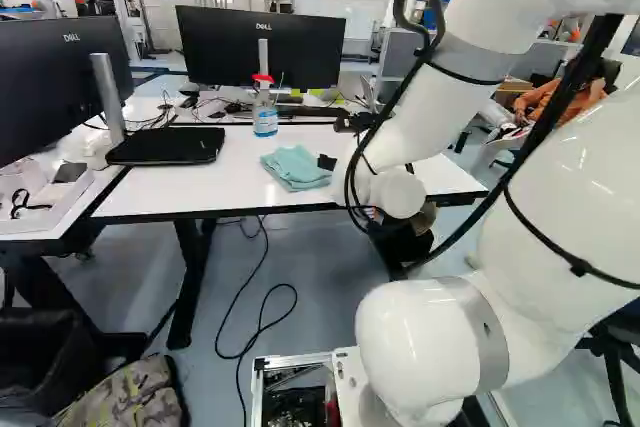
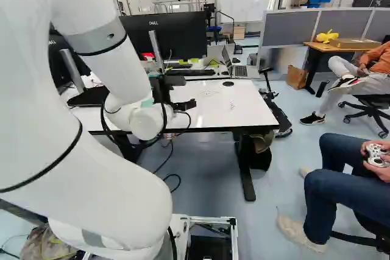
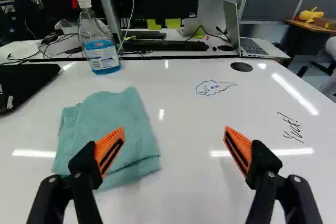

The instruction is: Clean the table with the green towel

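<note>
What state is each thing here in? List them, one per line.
Hand: open, empty
Green towel: folded, lying ungripped on the table
Table: written on in two places
Spray bottle: upright, blue liquid inside
Laptop: open
Monitors: upright, backs toward the arm

Glossy white arm, black cables.

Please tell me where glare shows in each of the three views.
Wrist view: bright streaks on the white tabletop, one beside the green towel; left base view: highlights on the arm; right base view: no comparable streaks on the tabletop.
</note>
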You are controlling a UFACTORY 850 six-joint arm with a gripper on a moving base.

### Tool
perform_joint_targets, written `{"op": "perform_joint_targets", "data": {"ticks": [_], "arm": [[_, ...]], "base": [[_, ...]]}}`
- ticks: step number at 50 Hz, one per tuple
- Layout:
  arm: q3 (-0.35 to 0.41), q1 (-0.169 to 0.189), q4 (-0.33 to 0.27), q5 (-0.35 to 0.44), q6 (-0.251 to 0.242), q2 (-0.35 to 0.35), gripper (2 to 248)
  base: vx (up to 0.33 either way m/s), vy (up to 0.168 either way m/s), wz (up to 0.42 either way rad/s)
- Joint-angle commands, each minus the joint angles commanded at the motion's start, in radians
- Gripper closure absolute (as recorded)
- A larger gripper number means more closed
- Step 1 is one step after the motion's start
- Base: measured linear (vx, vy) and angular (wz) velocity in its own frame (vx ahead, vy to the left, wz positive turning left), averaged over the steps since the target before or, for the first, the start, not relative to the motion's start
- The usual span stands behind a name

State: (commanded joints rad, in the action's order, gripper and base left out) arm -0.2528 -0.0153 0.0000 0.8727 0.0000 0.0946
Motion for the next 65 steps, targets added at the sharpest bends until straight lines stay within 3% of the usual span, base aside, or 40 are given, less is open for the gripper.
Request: {"op": "perform_joint_targets", "data": {"ticks": [29,46,65], "arm": [[-0.127,-0.075,0.000,-0.057,0.000,-0.128,3],[-0.190,-0.126,0.000,-0.098,0.000,-0.153,3],[-0.270,-0.175,0.000,-0.201,0.000,-0.206,3]], "base": [[0.000,0.000,0.000],[0.000,0.000,0.000],[0.000,0.000,0.000]]}}
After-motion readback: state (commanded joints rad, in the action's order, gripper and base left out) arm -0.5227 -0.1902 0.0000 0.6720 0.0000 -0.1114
